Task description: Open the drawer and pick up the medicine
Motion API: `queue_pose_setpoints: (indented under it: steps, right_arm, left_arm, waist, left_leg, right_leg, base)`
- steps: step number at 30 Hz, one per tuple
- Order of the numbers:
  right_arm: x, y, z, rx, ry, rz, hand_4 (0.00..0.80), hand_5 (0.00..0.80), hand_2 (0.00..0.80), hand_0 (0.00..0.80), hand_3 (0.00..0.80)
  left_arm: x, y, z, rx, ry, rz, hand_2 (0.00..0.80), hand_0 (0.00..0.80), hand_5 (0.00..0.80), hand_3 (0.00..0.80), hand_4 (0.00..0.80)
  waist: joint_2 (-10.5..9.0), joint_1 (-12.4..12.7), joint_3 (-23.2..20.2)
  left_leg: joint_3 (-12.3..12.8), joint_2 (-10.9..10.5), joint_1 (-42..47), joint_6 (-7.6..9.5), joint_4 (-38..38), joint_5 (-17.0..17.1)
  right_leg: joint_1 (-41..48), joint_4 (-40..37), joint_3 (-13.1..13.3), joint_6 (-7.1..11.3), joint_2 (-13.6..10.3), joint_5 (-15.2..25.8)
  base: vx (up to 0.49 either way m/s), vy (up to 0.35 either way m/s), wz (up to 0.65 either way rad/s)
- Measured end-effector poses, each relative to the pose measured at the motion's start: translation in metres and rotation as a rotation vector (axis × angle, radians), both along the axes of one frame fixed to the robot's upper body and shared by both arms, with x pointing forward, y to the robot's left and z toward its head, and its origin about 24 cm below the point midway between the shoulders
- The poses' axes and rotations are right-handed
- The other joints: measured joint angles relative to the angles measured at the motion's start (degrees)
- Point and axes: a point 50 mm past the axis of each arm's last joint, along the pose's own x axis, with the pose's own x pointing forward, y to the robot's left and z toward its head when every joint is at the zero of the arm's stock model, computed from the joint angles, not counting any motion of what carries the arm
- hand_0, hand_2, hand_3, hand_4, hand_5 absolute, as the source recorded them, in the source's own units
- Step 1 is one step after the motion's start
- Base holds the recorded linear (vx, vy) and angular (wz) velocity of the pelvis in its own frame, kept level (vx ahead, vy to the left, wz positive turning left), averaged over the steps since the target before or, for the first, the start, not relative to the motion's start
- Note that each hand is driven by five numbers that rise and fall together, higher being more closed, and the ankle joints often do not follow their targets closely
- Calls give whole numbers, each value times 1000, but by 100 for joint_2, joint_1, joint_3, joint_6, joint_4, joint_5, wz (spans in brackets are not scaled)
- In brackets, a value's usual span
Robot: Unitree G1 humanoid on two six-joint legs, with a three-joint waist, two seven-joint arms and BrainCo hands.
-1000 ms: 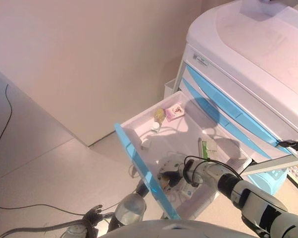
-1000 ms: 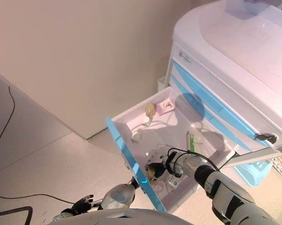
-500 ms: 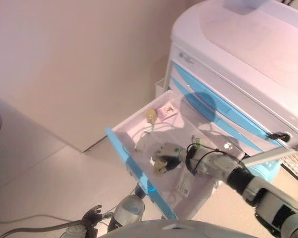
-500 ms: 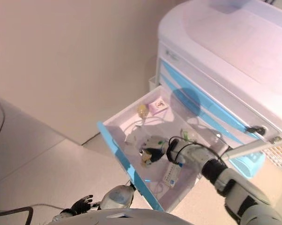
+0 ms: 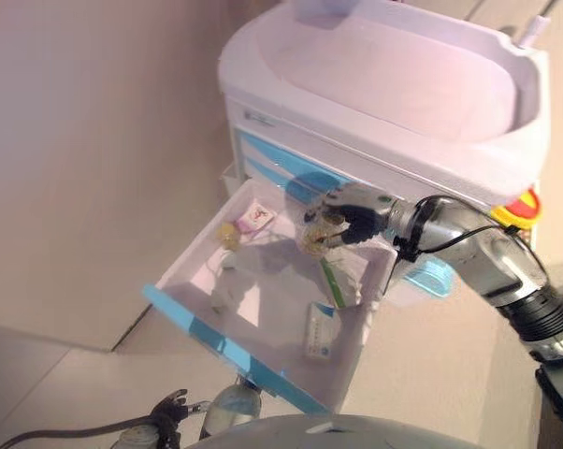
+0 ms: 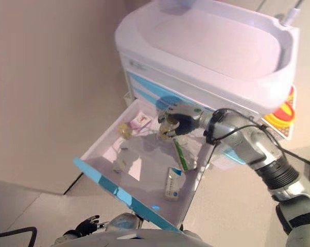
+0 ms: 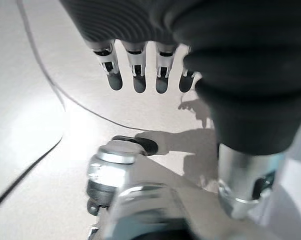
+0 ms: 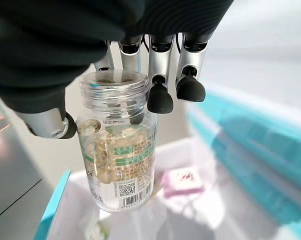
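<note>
Right wrist view: right hand [image 8: 140, 55] curls round a clear capsule bottle [image 8: 119, 150], lifted clear above the open drawer [image 5: 183, 313]; left hand [image 7: 140, 75] hangs slack at seven o'clock.

A clinic-like room: a white medical cart [image 5: 394, 84] with blue-fronted drawers [image 5: 263, 281] holding medicine packets.

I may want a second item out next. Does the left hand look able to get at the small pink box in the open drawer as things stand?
Probably not without a big move. The left hand hangs low over the floor, fingers relaxed, while the pink box lies at the back of the open drawer, where the right hand holds the pill bottle nearby.
</note>
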Motion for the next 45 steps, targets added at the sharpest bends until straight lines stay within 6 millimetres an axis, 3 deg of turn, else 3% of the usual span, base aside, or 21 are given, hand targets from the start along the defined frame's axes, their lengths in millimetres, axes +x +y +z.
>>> queue_pose_setpoints:
  steps: [9, 16, 25, 33, 38, 45]
  right_arm:
    - [8, -21, 58, 160, -37, -71, 800, 800, 800, 800, 800]
    - [22, -56, 94, 207, -173, -251, 800, 800, 800, 800, 800]
    - [52, -106, 146, 290, -315, -566, 800, 800, 800, 800, 800]
    - [79, -147, 131, 201, -239, -850, 800, 800, 800, 800, 800]
    - [89, -159, 118, 128, -202, -965, 800, 800, 800, 800, 800]
    - [91, -173, 112, 104, -183, -1059, 800, 800, 800, 800, 800]
  left_arm:
    - [-5, 0, -2, -4, 36, 6, 0, 0, 0, 0, 0]
    - [-9, 0, -3, -14, 54, 5, 0, 0, 0, 0, 0]
    - [-9, -2, -4, -15, 79, -21, 0, 0, 0, 0, 0]
    - [-10, 0, -3, -13, 100, -33, 0, 0, 0, 0, 0]
    - [-22, 10, -2, 6, 143, -12, 0, 0, 0, 0, 0]
    - [-21, 18, 1, 28, 140, -12, 0, 0, 0, 0, 0]
  waist:
    - [42, -384, -217]
    - [22, -441, -264]
    - [16, -314, -347]
    - [0, 151, -350]
    - [-43, 370, -314]
    - [-136, 733, -98]
  left_leg:
    - [261, 8, 120, 29, 0, -60]
    - [363, 51, 154, 33, 0, -78]
    - [269, 58, 135, 25, 5, -71]
    - [-22, -13, 114, 10, 53, -60]
    - [-218, -34, 34, -3, 60, -38]
    - [-438, -97, -36, -19, 65, -28]
  right_leg:
    - [14, 4, 255, 3, 16, 22]
    - [19, 2, 343, 6, 36, 44]
    - [47, -16, 281, 2, 61, 47]
    - [243, -182, 4, 9, 52, 43]
    - [260, -220, -193, 1, 47, 47]
    - [342, -339, -393, 3, 56, 46]
  base:
    - [26, 17, -15]
    - [27, 16, -7]
    - [32, 14, 3]
    - [40, 26, 21]
    - [37, 26, 19]
    - [27, -1, 16]
